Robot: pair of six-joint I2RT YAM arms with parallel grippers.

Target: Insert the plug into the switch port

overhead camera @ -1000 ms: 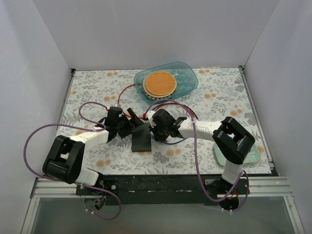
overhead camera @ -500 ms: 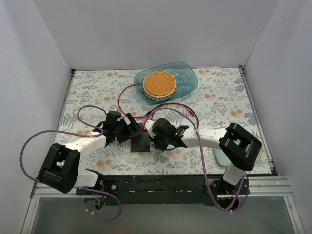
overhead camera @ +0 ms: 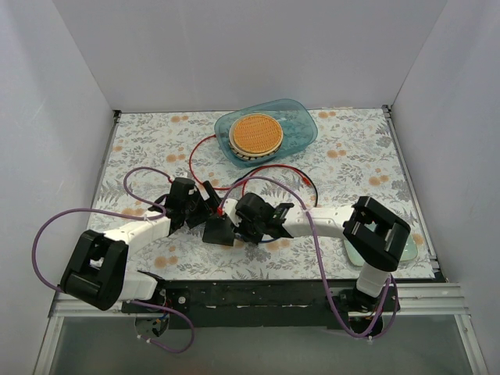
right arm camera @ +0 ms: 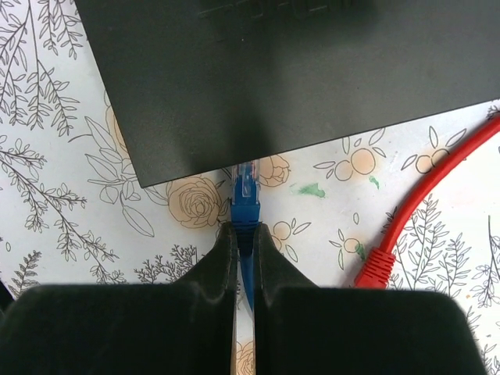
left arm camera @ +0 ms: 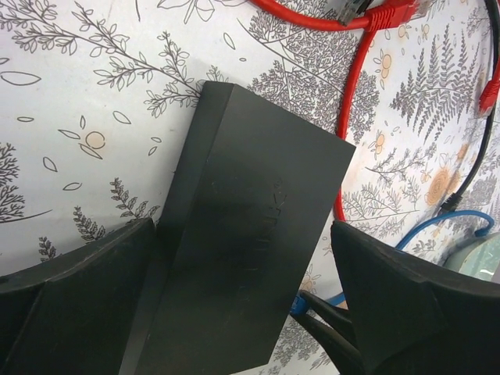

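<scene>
The switch point(overhead camera: 219, 231), a flat matte black box, lies on the floral mat between the two grippers. In the left wrist view the switch point(left arm camera: 250, 234) sits between my left gripper's point(left arm camera: 242, 226) spread fingers. The left finger touches its side and the right finger stands a little off it. My right gripper point(right arm camera: 244, 228) is shut on the blue plug point(right arm camera: 246, 205). The plug's clear tip meets the near narrow edge of the switch point(right arm camera: 281, 78). The ports themselves are hidden. The blue plug also shows in the left wrist view point(left arm camera: 295, 303). In the top view the left gripper point(overhead camera: 205, 212) and right gripper point(overhead camera: 237, 226) flank the switch.
A red cable point(overhead camera: 195, 156) loops behind the switch, with a red plug point(right arm camera: 379, 266) lying right of the blue one. A teal tray point(overhead camera: 301, 129) holding an orange disc point(overhead camera: 256, 133) stands at the back. A pale green pad point(overhead camera: 408, 248) lies under the right arm's elbow.
My right gripper has moved left with the blue plug up to the switch's edge. The switch has shifted left and nearer, and turned a little. The left gripper stayed beside it.
</scene>
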